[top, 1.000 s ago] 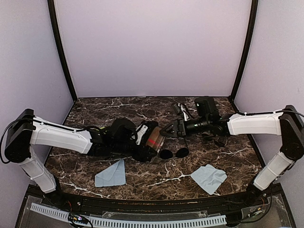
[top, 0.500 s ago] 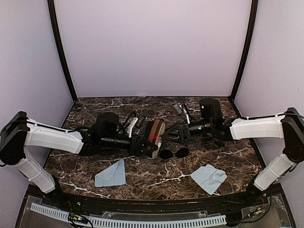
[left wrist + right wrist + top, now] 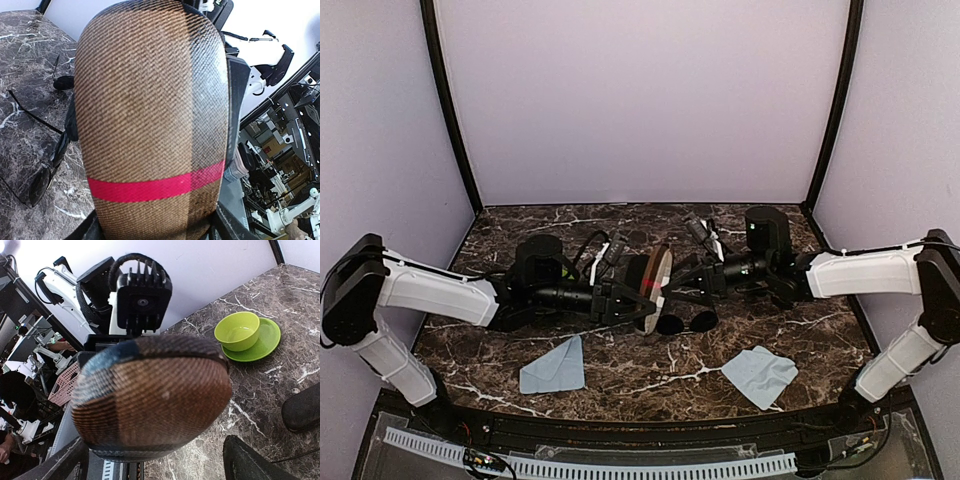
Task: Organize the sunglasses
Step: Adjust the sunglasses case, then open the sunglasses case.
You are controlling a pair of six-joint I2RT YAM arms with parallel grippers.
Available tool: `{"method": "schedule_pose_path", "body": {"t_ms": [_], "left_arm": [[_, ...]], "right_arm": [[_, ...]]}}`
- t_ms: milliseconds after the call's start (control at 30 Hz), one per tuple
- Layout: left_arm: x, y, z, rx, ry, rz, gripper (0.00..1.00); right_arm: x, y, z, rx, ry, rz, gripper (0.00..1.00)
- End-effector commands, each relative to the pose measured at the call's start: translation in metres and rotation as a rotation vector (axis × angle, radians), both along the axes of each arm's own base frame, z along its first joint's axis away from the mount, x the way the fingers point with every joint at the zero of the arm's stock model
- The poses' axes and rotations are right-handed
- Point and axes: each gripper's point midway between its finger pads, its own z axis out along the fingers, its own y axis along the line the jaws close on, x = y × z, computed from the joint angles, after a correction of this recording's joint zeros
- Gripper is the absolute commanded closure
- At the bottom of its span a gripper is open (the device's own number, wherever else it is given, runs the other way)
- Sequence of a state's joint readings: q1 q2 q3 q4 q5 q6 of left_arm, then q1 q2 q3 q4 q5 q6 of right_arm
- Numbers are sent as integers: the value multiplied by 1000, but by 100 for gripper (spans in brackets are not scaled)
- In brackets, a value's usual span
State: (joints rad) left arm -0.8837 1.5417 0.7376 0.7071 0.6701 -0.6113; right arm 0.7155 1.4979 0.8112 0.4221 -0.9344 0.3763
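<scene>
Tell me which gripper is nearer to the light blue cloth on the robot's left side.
Left. The left gripper, holding the striped case, is behind the cloth, slightly to its right. The right gripper is farther right, past the case.

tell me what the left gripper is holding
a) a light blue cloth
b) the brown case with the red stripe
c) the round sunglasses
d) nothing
b, the left gripper is closed around the brown case with the red stripe, while the round sunglasses lie loose on the table beside it.
</scene>
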Motion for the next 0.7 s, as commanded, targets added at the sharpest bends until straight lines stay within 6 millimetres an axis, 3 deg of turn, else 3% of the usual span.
{"method": "schedule_pose_path", "body": {"t_ms": [0, 667], "left_arm": [[-7, -2, 16, -68, -24, -43, 100], [-13, -7, 17, -101, 14, -103, 100]], "right_arm": [[-10, 1, 21, 68, -54, 38, 7], [-7, 5, 22, 99, -85, 43, 7]]}}
